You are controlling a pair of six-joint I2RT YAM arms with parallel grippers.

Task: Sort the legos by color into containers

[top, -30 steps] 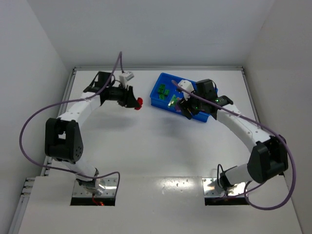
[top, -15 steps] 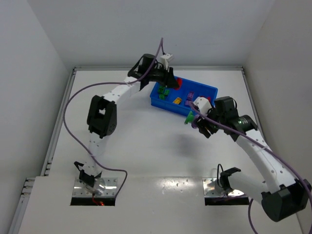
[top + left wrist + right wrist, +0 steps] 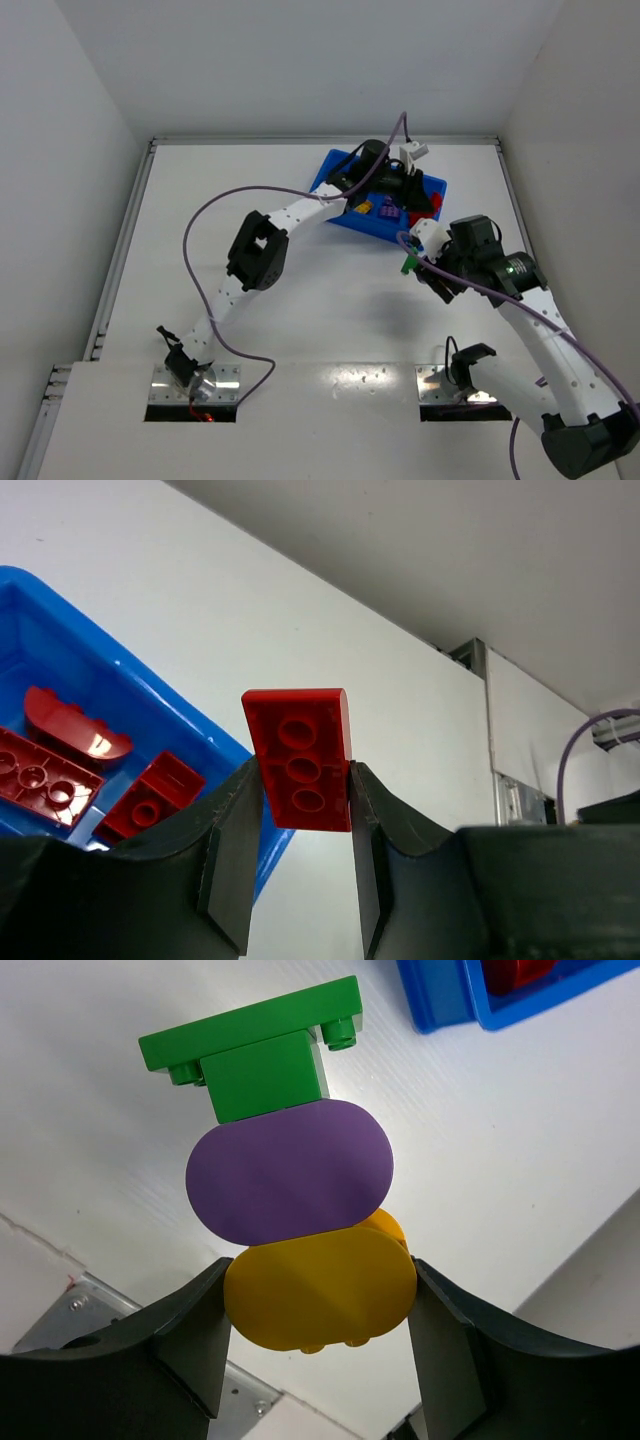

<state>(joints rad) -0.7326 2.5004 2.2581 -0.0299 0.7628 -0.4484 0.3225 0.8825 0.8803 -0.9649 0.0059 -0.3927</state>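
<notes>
A red brick, a flat plate with round sockets on its underside, is pinched by two opposite sides in the left jaws, which are closed on it. It is held over the right end of the blue bin, at the far edge of the counter, where other red bricks lie. A stack of green, purple and yellow pieces is clamped at its yellow end by the right jaws, above the counter just near of the bin, toward the right edge. The pieces are judged light, rigid and smooth. Flat opposite faces are best gripped, and the stack may be parted at its joints if twisted.
</notes>
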